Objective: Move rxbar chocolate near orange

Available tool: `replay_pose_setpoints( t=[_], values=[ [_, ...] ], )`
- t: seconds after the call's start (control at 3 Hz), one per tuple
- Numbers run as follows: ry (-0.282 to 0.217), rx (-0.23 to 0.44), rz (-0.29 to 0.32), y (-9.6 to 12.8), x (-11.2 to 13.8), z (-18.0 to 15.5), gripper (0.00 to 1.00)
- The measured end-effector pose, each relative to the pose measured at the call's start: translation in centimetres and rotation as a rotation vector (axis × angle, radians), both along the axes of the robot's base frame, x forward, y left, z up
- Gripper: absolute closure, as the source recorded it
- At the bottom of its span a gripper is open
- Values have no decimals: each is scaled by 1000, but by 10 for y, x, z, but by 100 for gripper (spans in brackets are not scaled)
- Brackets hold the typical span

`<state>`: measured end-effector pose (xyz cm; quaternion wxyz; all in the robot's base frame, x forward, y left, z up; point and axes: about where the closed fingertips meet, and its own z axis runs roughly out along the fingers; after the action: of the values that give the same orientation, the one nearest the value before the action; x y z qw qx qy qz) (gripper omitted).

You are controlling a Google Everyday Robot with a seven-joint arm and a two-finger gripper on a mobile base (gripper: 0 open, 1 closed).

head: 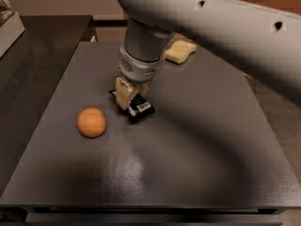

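Black rxbar chocolate (140, 109) in hand (130, 96), near orange (91, 122); sponge (180, 52) behind.

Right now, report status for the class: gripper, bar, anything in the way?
Gripper at table centre, shut on rxbar chocolate. Orange apart from bar. Nothing between them; sponge at far edge.

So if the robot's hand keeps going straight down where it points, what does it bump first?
The hand, above the table's middle, points down at the small flat black wrapped bar and seems to touch it already. Underneath is the dark grey tabletop.
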<state>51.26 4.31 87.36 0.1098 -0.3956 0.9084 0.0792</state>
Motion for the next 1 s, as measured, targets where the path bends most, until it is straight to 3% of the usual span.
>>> replay_pose_setpoints(
  t=[0.33, 1.0],
  values=[
    [38, -8, -18, 5, -6, -8, 82],
    [96, 15, -9, 13, -13, -16, 36]
  ],
)
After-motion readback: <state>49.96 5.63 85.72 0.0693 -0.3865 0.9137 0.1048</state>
